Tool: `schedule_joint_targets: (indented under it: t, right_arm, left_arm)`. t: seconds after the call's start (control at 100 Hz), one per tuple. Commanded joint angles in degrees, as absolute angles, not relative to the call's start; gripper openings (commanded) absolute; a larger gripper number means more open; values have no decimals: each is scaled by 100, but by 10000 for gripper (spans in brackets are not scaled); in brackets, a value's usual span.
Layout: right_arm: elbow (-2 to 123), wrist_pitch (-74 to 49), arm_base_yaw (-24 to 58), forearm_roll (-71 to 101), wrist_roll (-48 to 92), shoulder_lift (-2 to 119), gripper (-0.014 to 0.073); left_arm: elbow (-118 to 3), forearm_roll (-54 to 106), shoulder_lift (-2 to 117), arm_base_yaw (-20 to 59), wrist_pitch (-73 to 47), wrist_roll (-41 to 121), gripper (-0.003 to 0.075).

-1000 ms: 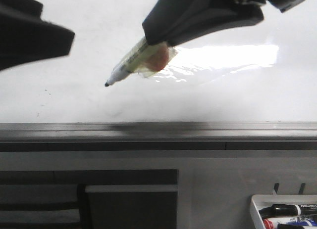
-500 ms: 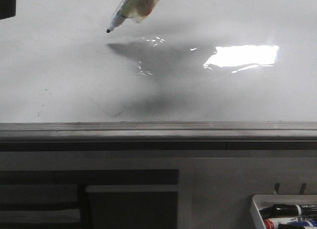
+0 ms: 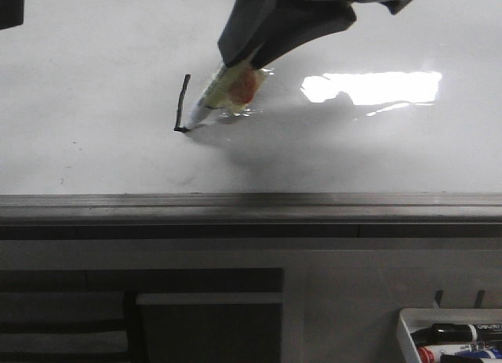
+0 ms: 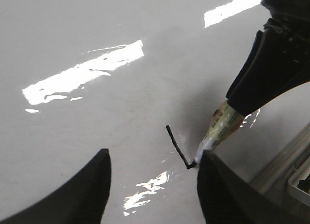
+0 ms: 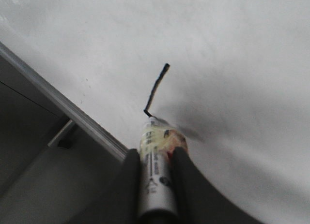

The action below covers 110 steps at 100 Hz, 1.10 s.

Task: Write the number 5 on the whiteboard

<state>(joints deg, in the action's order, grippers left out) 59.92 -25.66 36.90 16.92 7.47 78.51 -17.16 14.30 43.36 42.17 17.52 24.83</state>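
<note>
The right pincer (image 5: 154,161) is clamped on a marker (image 3: 222,93), fingers pinching the barrel with some yellowish tape wrapped round it near the nose. The tip is touching the whiteboard (image 3: 94,81) at the lower end of a short black stroke (image 3: 183,104), which bends into a tiny hook right at the tip. That's all there is of the number 5 so far: just the first downstroke, sitting well left of the big glare patch (image 3: 376,87) and above the grey edge rail (image 3: 251,202).

The left pincer (image 4: 150,185) hangs over the board with its fingers spread wide and nothing between them, close beside the marker tip in its own wrist view.

What could go wrong, judging from here: the belly of the 5 needs a curve, and with the marker held at such a low slant the tip could skip or lift off the glossy surface and leave gaps. Press too hard and the pen might slide in the taped grip. The top bar has to meet the top of the stroke too, or it'll read like something else.

The board is shiny and reflective, with a few faint specks left of the stroke. Below the rail there's a grey counter front, and a small white tray (image 3: 408,332) of spare markers (image 3: 459,332) sits far down and right of the stroke.
</note>
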Motion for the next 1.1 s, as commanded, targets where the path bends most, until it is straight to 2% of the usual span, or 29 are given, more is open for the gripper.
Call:
schedule_joint_targets:
  t: [0.0,0.28,0.45,0.64,1.09]
  right_arm:
    - [5993,-2405,3535,1536,817,7592,-61]
    - [6190,-1704,4085,1599,787,8036,-61]
    - [6444,-2307,4099,1622,782,7712,-61]
    - [6444,-1885,3938,1410,793,7425,-61]
    - [6444,-1618,3739,1438,793,7777,-61]
  left_arm:
    - [-1866,1457,4292,4210,2217,2453,363]
    - [-1866,1457,4292,4210,2288,2453,363]
    - [-1866,1457,4292,4210,2298,2453,363]
    - [-1866,1457,4292,4210,2288,2453,363]
    - [-1866,1457,4292,4210,2298,2453,363]
